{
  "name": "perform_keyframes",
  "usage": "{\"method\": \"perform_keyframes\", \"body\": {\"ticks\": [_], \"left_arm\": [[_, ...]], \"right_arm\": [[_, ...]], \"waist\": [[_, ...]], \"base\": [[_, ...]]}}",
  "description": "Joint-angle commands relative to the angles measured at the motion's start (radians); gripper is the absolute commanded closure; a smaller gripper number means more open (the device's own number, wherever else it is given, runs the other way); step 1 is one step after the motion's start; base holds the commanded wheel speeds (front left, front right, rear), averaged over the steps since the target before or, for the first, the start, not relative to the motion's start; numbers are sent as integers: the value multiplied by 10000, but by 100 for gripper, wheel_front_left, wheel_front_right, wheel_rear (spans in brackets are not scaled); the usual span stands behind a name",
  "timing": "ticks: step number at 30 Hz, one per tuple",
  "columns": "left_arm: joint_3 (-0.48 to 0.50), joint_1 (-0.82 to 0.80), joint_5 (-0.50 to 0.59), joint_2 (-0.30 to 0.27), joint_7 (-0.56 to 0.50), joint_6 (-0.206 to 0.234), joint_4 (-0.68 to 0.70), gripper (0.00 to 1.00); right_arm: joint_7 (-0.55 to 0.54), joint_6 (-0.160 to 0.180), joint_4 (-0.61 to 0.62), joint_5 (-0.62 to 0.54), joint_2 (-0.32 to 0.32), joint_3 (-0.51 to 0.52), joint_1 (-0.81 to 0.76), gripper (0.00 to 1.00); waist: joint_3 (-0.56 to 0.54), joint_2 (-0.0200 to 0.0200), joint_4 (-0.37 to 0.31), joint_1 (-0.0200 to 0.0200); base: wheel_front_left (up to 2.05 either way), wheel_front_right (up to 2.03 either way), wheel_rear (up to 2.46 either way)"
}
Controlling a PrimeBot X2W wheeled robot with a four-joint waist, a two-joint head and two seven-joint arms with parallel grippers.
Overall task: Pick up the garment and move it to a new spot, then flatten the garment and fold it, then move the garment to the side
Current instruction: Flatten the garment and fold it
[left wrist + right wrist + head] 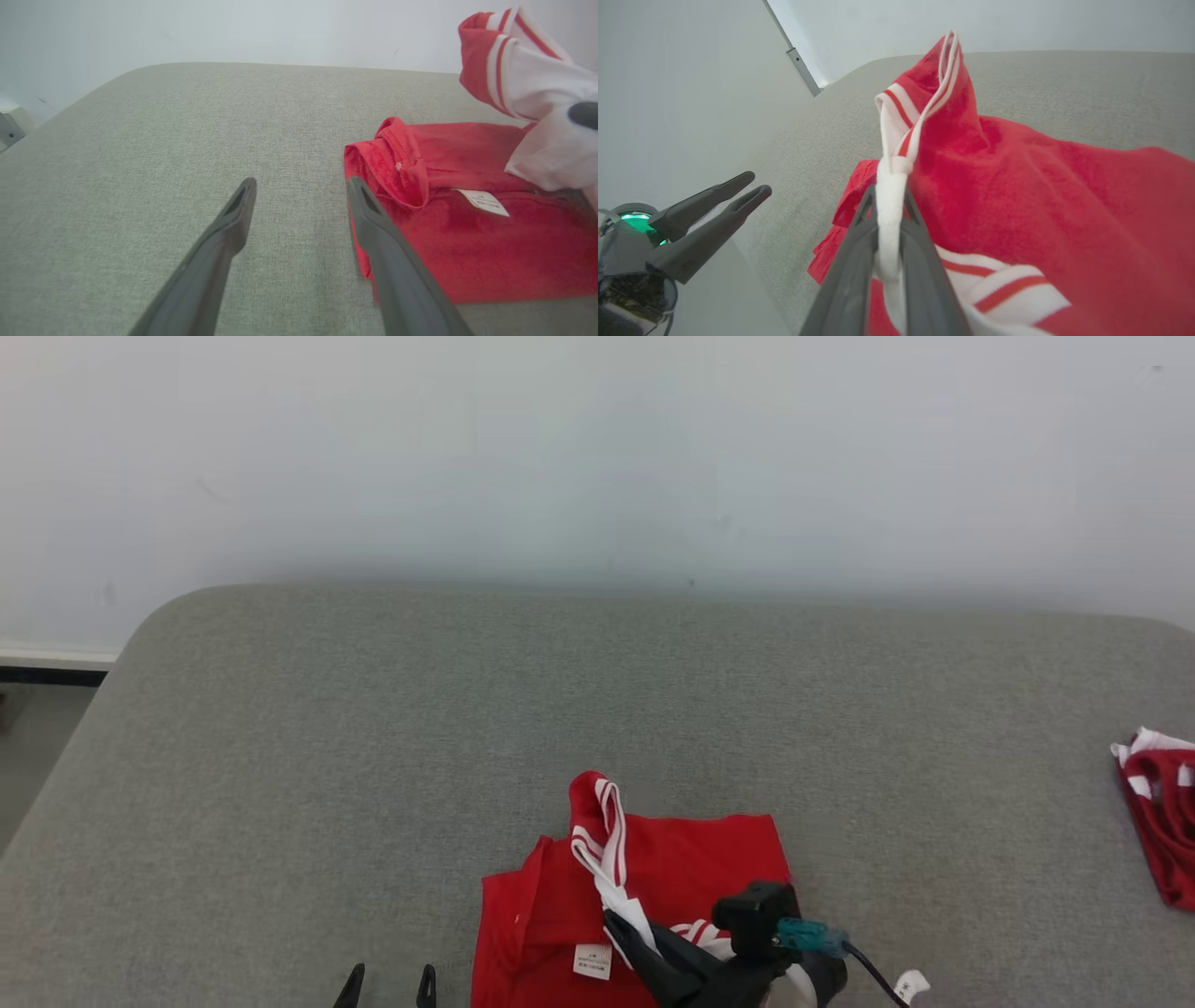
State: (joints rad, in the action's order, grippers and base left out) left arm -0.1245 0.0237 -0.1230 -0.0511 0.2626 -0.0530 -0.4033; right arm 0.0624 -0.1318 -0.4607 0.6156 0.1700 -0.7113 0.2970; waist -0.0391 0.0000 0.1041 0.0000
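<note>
The garment (691, 868) is red with white, red-striped trim and lies folded near the front edge of the grey cushioned surface (373, 756). My right gripper (889, 198) is shut on the white trim of the garment (1041, 200), lifting that strip so it stands above the folded body. In the head view the right gripper (618, 922) sits over the garment's lower right part. My left gripper (301, 189) stands open just left of the garment (467, 233), its right finger beside the cloth's edge, nothing between the fingers. The left gripper (387, 980) shows at the bottom edge.
A second red and white cloth (1162, 812) lies at the surface's right edge. A pale wall (597, 457) rises behind the surface. Bare floor (37, 728) shows past the rounded left corner. The grey surface is bare to the left and behind the garment.
</note>
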Motion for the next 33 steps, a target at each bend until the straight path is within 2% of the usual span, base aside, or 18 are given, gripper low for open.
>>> {"method": "perform_keyframes", "body": {"ticks": [1, 12, 13, 14, 19, 23, 33], "left_arm": [[-21, 72, 20, 10, 29, -20, -20, 0], [-190, 39, 87, 10, 29, -52, -125, 0], [-188, 40, 85, 10, 29, -41, -121, 0], [-177, 56, 74, 10, 29, 3, -98, 0], [-73, 35, 7, 11, 29, 91, -14, 0], [25, -31, 10, 11, 29, 126, 64, 0], [357, -194, 104, 11, 29, 239, 349, 0]], "right_arm": [[109, 29, -124, -25, -150, -105, 182, 100], [921, 29, -2243, -41, -885, -669, 1167, 100], [1018, 29, -2425, 17, -936, -679, 1221, 78], [1214, 30, -2722, 94, -999, -683, 1356, 0], [1792, 30, -3179, 119, -1116, -405, 1611, 0], [2011, 30, -3434, -254, -1000, 346, 1712, 0], [2022, 30, -1926, -2766, -637, 3851, 417, 0]], "waist": [[-12, 0, 378, 0], [-5, 0, 1183, 0], [-3, 0, 1193, 0], [3, 0, 1177, 0], [35, 0, 884, 0], [65, 0, 529, 0], [170, 0, -436, 0]], "base": [[0, 0, 0], [0, 0, 0], [0, 0, 0], [0, 0, 0], [0, 0, 0], [0, 0, 0], [0, 0, 0]]}}
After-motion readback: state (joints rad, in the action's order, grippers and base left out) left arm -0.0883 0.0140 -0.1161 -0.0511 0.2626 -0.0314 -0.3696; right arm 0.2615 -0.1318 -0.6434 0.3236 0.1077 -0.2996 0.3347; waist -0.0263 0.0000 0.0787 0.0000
